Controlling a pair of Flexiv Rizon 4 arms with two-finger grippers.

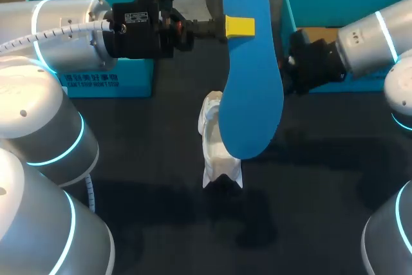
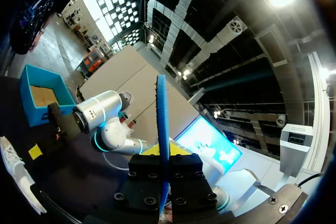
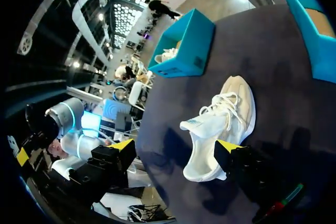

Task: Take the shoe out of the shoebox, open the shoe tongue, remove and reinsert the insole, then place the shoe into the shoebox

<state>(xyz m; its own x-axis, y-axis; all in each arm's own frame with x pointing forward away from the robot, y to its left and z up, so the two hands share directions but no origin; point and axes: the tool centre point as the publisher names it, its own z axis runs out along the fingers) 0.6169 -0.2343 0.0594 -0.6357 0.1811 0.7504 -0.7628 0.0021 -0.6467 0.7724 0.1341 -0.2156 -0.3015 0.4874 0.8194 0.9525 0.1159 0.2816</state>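
Note:
My left gripper (image 1: 239, 27) is shut on a blue insole (image 1: 251, 75) and holds it upright in the air above the table's middle. In the left wrist view the insole (image 2: 161, 124) stands edge-on between the fingers of the left gripper (image 2: 164, 153). The white shoe (image 1: 217, 149) lies on the black table under the insole, its opening showing in the right wrist view. My right gripper (image 3: 176, 146) hangs open off to the right of the shoe (image 3: 223, 124), its heel end lying ahead of the fingers. From above, the right gripper (image 1: 299, 62) is beside the insole's right edge.
A teal shoebox (image 1: 109, 82) stands at the back left; the right wrist view shows the box (image 3: 184, 51) with another white shoe in it. A second teal shoebox (image 1: 347, 4) with a brown inside stands at the back right. Dark table (image 1: 148, 178) surrounds the shoe.

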